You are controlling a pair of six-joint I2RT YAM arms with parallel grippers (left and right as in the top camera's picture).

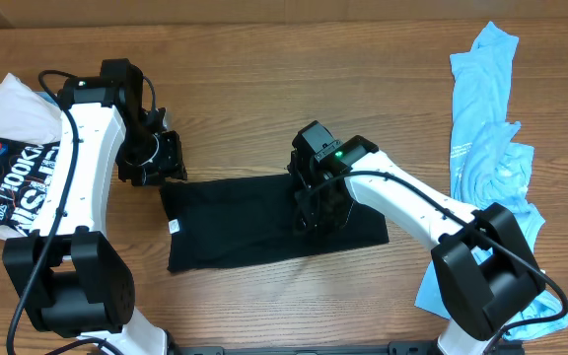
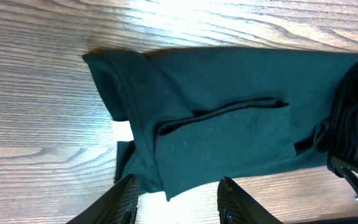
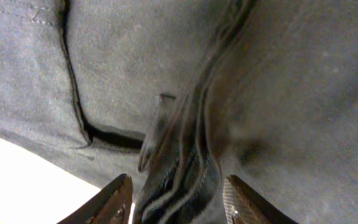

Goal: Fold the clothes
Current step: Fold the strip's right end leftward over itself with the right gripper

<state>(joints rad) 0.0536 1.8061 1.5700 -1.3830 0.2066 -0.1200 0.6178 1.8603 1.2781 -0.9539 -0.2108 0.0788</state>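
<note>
Right gripper [image 3: 179,202]: jaws part open, straddling a bunched ridge of the black garment [image 1: 235,222], nothing clamped. Left gripper [image 2: 178,200]: spread, empty, by the garment's 10 o'clock corner. Garment lies mid-table [image 1: 264,59]. Risk: closing here drags several layers, spoiling the fold. Count: one black garment; one white printed shirt [image 1: 8,148], 9 o'clock; blue heap [image 1: 486,128], 3 o'clock, number unclear.

Overhead: bright, even indoor light, sharp, only faint soft shadows on the brown wooden table [image 1: 264,59]. Left wrist: strong white glare on the table along the top edge, black folded cloth garment [image 2: 229,124] dark but seams readable. Right wrist: very close, garment looks washed grey and slightly soft, table patch bottom left blown out white
</note>
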